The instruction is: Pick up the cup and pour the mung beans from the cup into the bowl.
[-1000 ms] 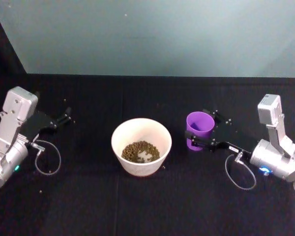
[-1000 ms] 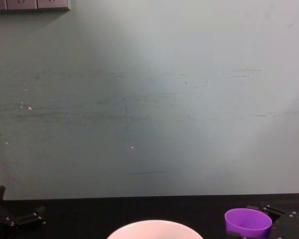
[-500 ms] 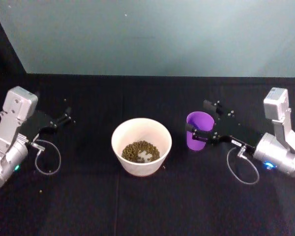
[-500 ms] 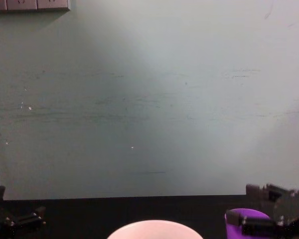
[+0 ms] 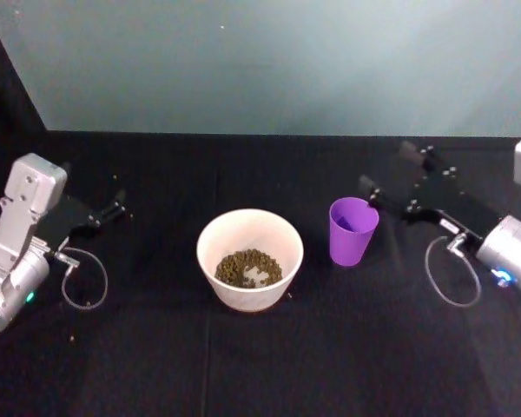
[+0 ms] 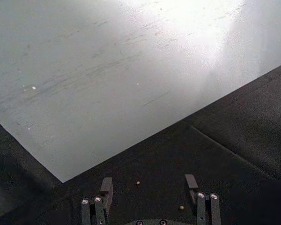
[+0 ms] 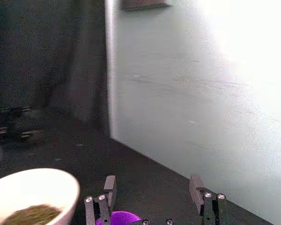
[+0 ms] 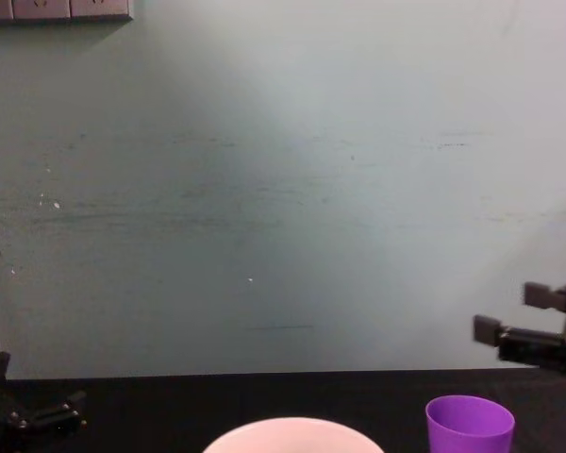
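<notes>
The purple cup stands upright on the black table, just right of the white bowl. The mung beans lie in a heap in the bowl's bottom. My right gripper hovers open above and to the right of the cup, apart from it. From the chest view, the right gripper hangs above the cup. In the right wrist view the cup's rim sits below the open fingers, with the bowl beyond. My left gripper hovers open at the table's left.
A grey-green wall stands behind the table's far edge. Two loose beans lie on the cloth near the left gripper. Cables loop beside both wrists.
My right gripper has let go of the cup, then risen and drawn back to the right. The cup stays standing beside the bowl. The left arm has not moved.
</notes>
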